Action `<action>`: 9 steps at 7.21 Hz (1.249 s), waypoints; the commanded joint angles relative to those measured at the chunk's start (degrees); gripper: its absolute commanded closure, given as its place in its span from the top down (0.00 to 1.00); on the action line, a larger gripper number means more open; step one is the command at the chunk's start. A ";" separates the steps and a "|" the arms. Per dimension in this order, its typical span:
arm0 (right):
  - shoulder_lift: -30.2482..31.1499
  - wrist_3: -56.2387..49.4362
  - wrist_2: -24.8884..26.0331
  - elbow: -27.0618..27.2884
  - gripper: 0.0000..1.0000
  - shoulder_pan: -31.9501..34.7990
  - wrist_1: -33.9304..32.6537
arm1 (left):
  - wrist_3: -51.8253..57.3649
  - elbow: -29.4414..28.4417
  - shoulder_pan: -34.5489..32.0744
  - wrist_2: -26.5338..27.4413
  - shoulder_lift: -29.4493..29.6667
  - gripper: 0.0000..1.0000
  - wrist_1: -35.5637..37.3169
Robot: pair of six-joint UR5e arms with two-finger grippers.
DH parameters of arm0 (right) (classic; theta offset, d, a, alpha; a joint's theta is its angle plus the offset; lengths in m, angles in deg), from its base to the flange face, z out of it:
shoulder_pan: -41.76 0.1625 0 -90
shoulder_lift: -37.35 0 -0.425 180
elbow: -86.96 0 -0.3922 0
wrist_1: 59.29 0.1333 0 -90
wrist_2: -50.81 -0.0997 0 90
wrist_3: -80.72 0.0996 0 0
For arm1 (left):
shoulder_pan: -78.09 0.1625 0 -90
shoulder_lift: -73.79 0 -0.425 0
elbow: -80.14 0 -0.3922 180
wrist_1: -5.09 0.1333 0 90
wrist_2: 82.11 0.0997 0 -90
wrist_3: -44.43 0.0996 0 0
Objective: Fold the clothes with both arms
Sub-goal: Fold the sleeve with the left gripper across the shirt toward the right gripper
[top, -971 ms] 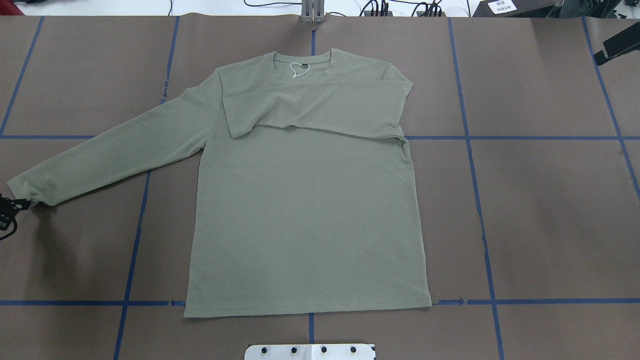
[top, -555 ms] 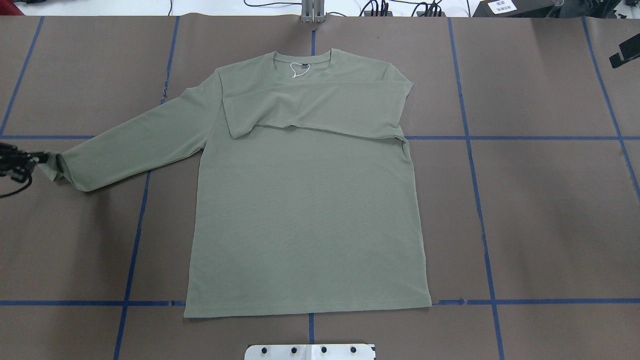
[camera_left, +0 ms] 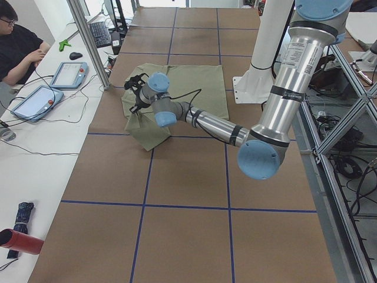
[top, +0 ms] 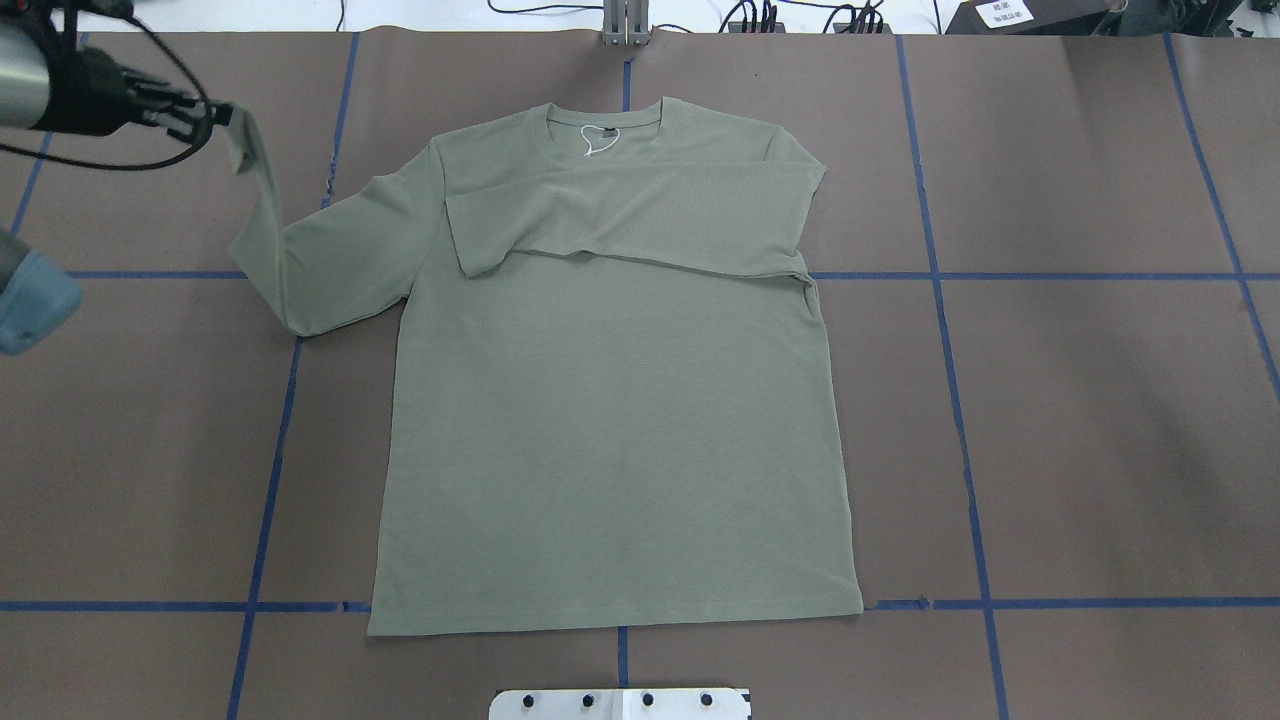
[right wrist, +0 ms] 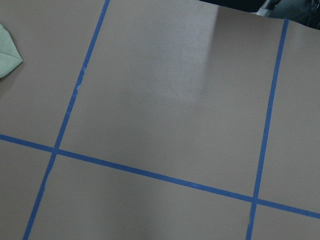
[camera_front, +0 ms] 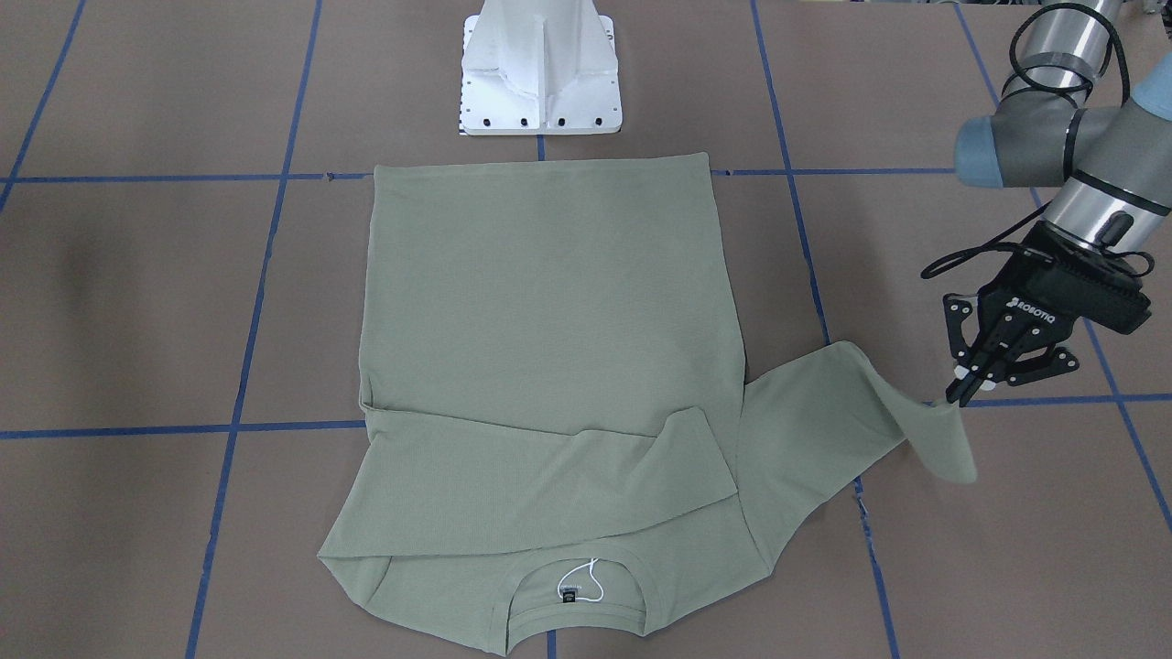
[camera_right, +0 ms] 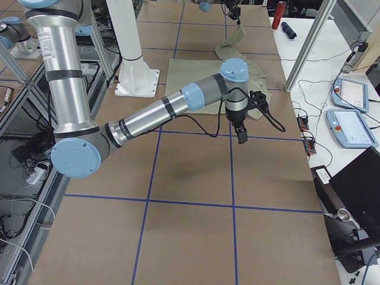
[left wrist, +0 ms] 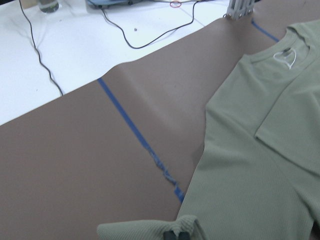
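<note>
Progress judged as early to middle. The sage-green long-sleeved knit shirt (top: 610,430) lay flat on the brown paper-covered table (top: 1080,420) with its blue tape grid, hem towards the robot's base. The sleeve on the robot's right side (top: 640,215) already lay folded across the chest, just below the round ribbed collar (top: 605,120). The other sleeve (camera_front: 824,403) was mid-fold — the black two-finger left gripper (camera_front: 972,380) was clamped on its cuff end and held it off the table, with the fabric bent back near the elbow and the cuff drooping. Left to do, as I read it: lay this sleeve over the chest, then fold the body. The body panel looked smooth and limp, with a straight hem and few wrinkles. The right gripper (camera_right: 242,138) hung over bare table, well apart from the shirt — it showed only in the side view, so I could not tell whether its fingers were parted or closed.
</note>
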 commanded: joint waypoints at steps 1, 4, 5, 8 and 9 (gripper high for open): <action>0.64 -0.79 0.03 -0.03 1.00 0.51 0.03 | -10.79 -0.79 2.92 0.18 15.81 0.00 13.27; 0.90 -0.70 0.12 -0.03 1.00 0.51 0.03 | -20.94 -14.04 18.09 16.28 30.35 0.00 12.53; 0.99 -0.70 0.21 -0.03 1.00 0.51 0.03 | -20.51 -14.50 21.45 17.74 30.54 0.00 10.69; 1.16 -0.52 0.21 0.06 1.00 0.51 0.12 | -20.07 -25.27 28.33 23.99 38.43 0.00 6.49; 1.16 -0.35 0.21 0.06 1.00 0.51 0.12 | -19.02 -27.15 29.73 24.52 38.54 0.00 3.32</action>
